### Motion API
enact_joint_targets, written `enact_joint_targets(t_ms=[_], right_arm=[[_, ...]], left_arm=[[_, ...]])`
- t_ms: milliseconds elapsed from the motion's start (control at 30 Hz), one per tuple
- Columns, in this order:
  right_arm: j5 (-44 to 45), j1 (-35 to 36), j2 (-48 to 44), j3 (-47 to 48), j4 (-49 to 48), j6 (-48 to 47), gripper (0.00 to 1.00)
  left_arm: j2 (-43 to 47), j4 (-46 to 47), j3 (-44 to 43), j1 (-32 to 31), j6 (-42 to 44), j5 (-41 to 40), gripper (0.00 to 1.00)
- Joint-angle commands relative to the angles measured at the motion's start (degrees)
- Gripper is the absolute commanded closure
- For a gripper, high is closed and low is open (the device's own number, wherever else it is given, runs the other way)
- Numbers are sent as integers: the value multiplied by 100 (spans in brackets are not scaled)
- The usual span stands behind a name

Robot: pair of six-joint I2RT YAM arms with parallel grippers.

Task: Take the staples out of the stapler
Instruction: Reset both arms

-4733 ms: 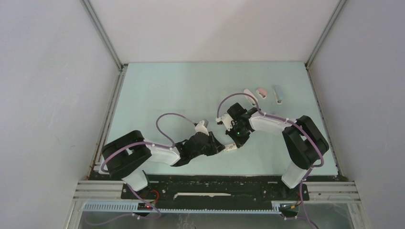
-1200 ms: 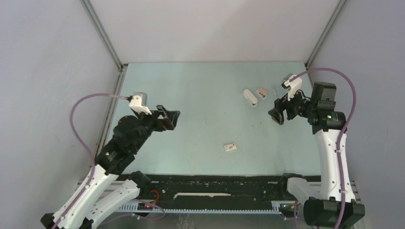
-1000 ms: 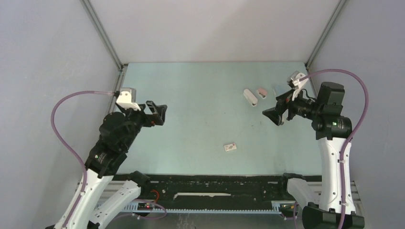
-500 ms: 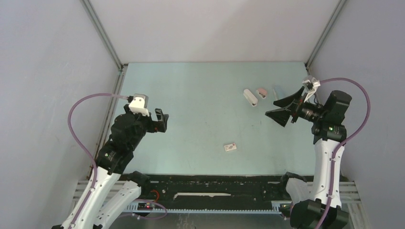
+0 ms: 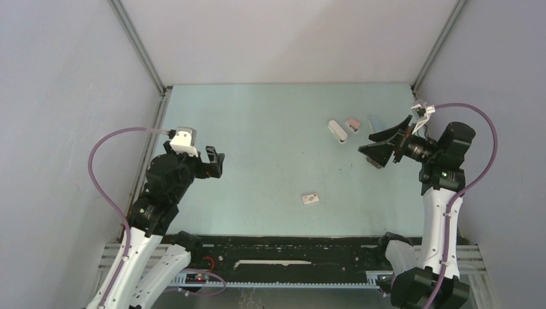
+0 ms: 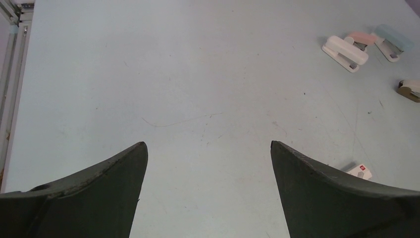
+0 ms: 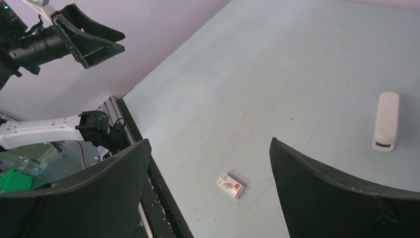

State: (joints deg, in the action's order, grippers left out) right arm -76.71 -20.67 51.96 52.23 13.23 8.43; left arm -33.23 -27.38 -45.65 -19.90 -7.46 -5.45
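Note:
Several small staplers lie at the table's far right: a white stapler (image 5: 337,131) (image 6: 345,50) (image 7: 386,121), a pink stapler (image 5: 352,123) (image 6: 361,38) and a blue stapler (image 6: 391,42). A white-and-brown stapler (image 6: 409,90) lies nearer, apart from them. The staples are in their small white box. My left gripper (image 5: 216,161) (image 6: 208,148) hangs open and empty, high over the table's left side. Raised at the right, my right gripper (image 5: 365,143) (image 7: 208,148) is open and empty, just in front of the staplers.
A small white box (image 5: 310,199) (image 6: 360,171) (image 7: 231,185) with a red mark lies at the table's near middle, between the arms. The black base rail (image 5: 290,248) runs along the near edge. Metal frame posts and grey walls close in the left, right and back.
A few seconds ago both grippers were low by the white box at the table's middle. Both arms have since risen and drawn apart. In the last second the right gripper turned and settled further right.

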Motion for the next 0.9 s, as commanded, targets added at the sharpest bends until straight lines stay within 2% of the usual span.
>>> enact_joint_targets(t_ms=[0,867], right_arm=[[180,-25,-1,22,-269,364,0],[291,-7,-33,20,-348,607,0]], left_arm=[[67,224,171,82,114,150,0],[89,285,258,227,78,301,0]])
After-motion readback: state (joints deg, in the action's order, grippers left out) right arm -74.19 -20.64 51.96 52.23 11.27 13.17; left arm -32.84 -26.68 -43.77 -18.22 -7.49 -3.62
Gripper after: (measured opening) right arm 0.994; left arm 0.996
